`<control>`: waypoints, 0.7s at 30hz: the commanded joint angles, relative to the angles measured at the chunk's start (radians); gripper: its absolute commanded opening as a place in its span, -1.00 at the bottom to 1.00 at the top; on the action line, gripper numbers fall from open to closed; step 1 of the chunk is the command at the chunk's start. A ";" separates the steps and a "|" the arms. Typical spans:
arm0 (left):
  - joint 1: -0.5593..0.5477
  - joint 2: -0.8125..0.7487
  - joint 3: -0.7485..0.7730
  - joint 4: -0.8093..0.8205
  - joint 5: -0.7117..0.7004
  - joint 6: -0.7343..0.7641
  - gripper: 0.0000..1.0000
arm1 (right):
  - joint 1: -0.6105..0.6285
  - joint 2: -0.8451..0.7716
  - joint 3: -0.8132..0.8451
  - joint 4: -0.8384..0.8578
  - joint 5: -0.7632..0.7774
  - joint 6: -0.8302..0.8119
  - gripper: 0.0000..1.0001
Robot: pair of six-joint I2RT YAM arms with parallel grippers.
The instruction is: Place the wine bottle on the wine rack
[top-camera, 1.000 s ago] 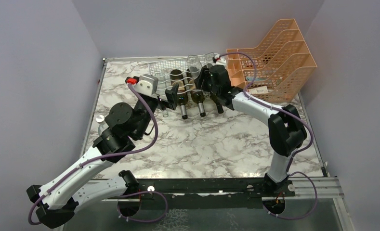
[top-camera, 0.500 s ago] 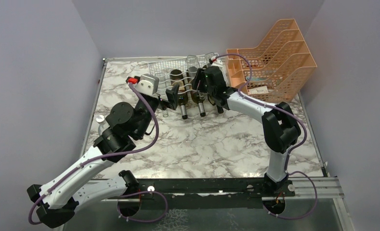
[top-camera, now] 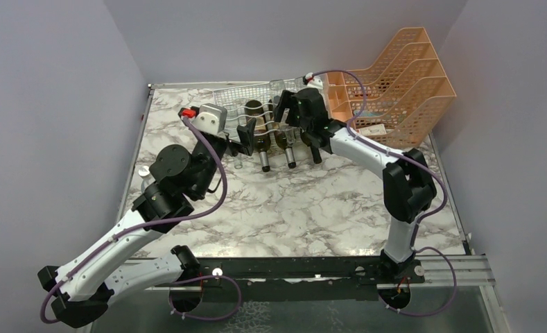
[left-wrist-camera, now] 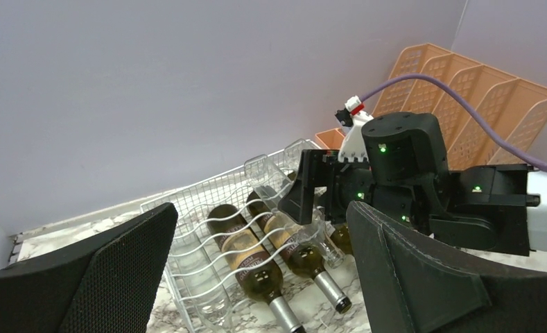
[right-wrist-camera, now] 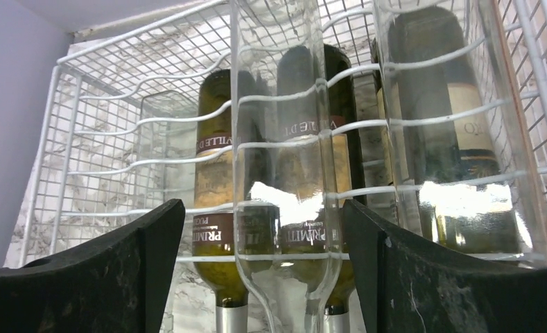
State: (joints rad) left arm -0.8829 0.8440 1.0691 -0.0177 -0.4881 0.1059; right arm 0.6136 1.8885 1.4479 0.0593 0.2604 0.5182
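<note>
Wine bottle [right-wrist-camera: 279, 139] lies cradled in wine rack [right-wrist-camera: 97, 132] at worktop's [top-camera: 291, 208] 12 o'clock; right tool [right-wrist-camera: 263, 205] spread around it, left tool [left-wrist-camera: 262, 208] spread, empty. Best retreat: straight toward 6, no nudging.

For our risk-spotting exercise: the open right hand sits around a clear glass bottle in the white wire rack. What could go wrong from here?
1. The open right hand straddles the clear glass bottle in the white wire-grid rack; withdrawing crookedly, a finger might snag the bottle and drag it out.
2. The open left hand hovers well above the dark wine bottles, whose necks stick out; if lowered, it could knock them.
</note>
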 commanded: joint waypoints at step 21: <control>0.002 -0.077 0.245 -0.050 0.013 -0.012 0.98 | 0.342 -0.031 0.084 0.156 -0.500 -0.184 0.61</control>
State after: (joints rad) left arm -0.8829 0.7929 1.2697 -0.0532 -0.5053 0.1158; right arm 0.8673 1.7660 1.4330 0.1444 -0.1802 0.3920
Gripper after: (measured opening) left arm 0.987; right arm 0.809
